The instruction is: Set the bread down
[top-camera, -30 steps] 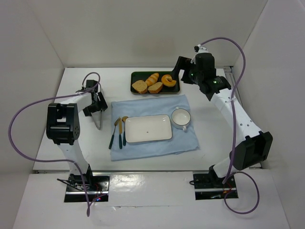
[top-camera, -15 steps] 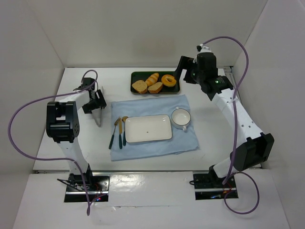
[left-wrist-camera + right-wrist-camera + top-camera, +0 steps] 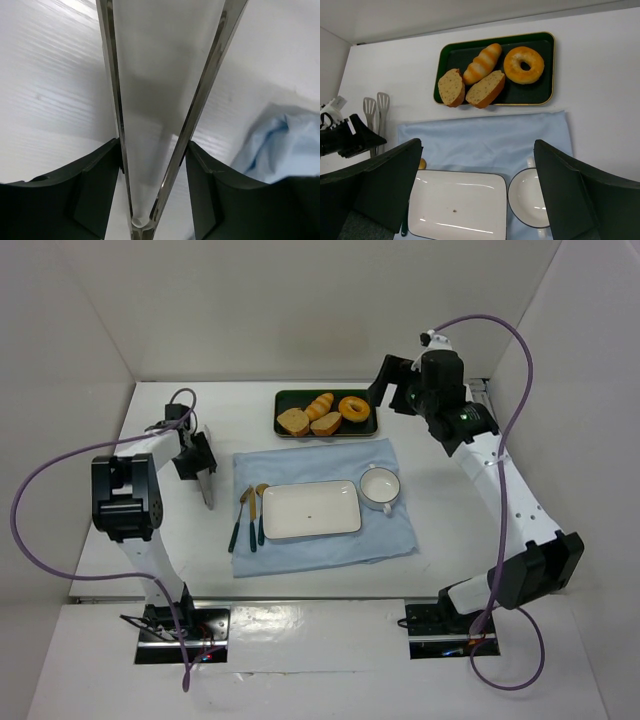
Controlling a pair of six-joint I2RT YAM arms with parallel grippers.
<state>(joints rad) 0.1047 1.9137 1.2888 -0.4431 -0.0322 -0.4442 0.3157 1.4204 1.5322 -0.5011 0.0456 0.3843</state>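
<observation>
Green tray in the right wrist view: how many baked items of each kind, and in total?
Round brown-crusted bread slice: 1
Oval cut loaf piece: 1
Ridged golden roll: 1
Golden ring-shaped doughnut: 1
Total on the dark green rectangular tray: 4

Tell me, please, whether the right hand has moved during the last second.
Yes. The right hand has moved slightly to the right.

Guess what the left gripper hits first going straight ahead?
Probably the white table: the tongs in the left gripper aim at its bare top, beside the blue cloth. Depth is unclear.
</observation>
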